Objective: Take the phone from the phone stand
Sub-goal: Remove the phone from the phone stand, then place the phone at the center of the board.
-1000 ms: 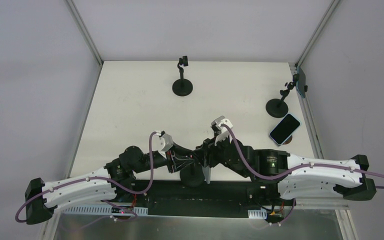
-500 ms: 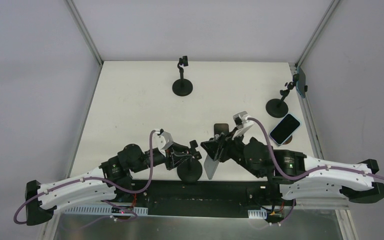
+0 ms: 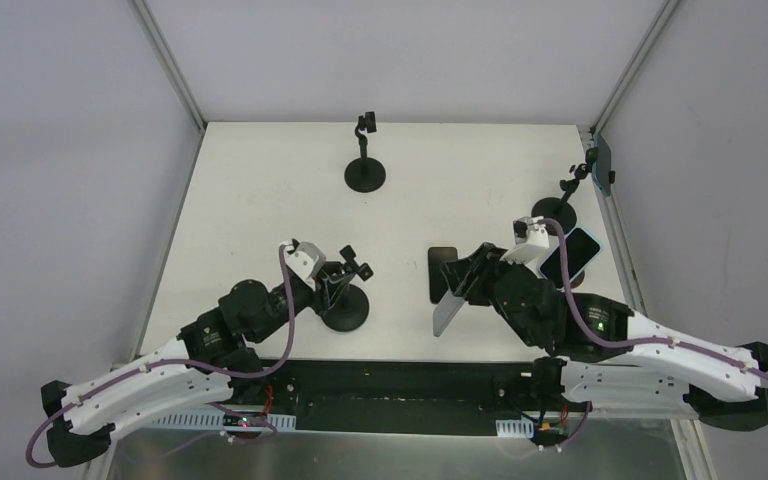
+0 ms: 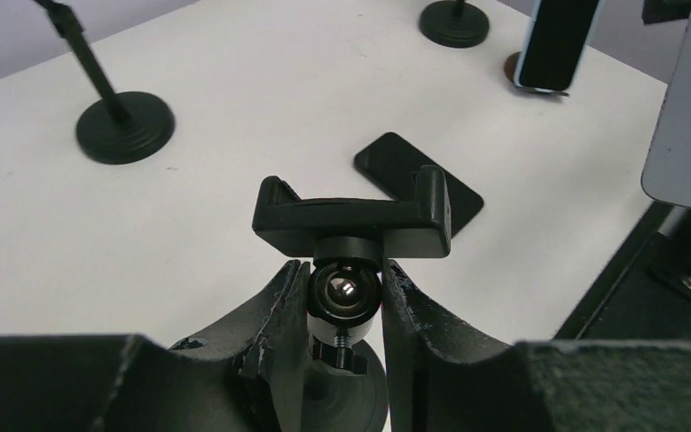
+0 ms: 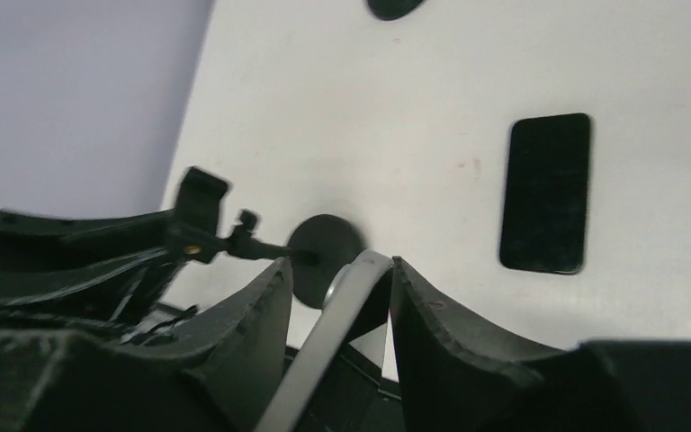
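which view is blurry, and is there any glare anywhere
Right wrist view: soft all over, the held phone and fingers smeared. Left wrist view: sharp on the stand, a small glint on its ball joint. Top view: crisp, evenly lit, faint shadows on the table.

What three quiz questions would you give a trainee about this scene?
1. True or false: the clamp of the phone stand held in the left gripper is empty.
2. What does the right gripper hold? A) a grey phone B) a second stand C) nothing
3. Fill in: the black phone between the two grippers lies flat on the ____.
Key: 1 true; 2 A; 3 table.
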